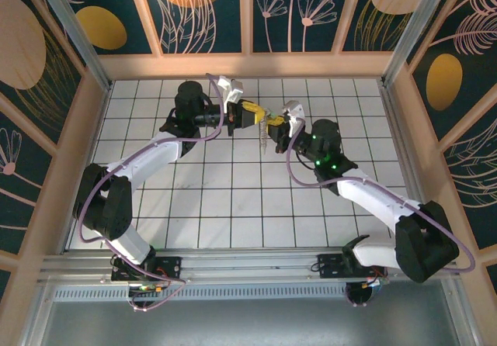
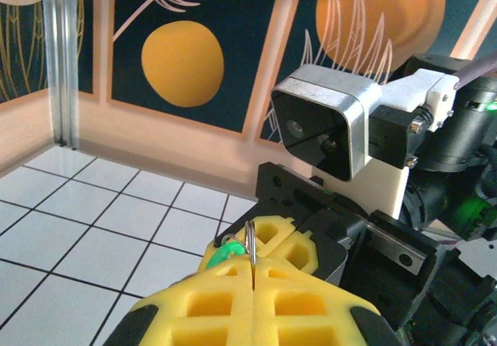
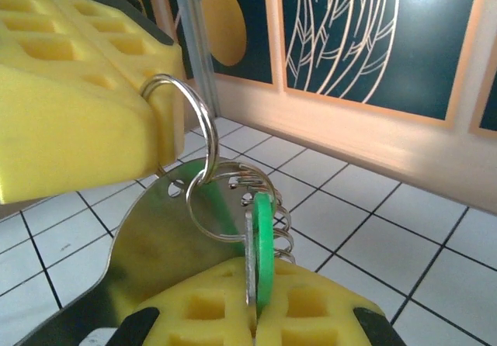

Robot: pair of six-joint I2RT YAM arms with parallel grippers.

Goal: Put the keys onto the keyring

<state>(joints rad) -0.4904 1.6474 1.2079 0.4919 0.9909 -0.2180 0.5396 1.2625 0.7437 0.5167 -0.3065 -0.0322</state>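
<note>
Both arms meet above the far middle of the table. My left gripper [image 1: 247, 115] [image 2: 254, 272] is shut on the keyring [image 2: 251, 243], a thin silver ring standing upright between its yellow pads. In the right wrist view that keyring [image 3: 192, 113] sticks out of the left gripper's pads [image 3: 70, 105] and links into a second silver ring [image 3: 203, 206]. My right gripper [image 1: 273, 121] [image 3: 255, 315] is shut on the keys: one green-headed key [image 3: 264, 230], edge-on, right beside the second ring. The green head [image 2: 225, 253] peeks out left of the keyring.
A shiny flat metal tag [image 3: 144, 245] and several small wire loops [image 3: 283, 226] hang with the rings; the tag dangles below the grippers [image 1: 264, 140]. White tiled table [image 1: 233, 206] lies beneath, with wooden walls [image 1: 248, 65] behind and at both sides.
</note>
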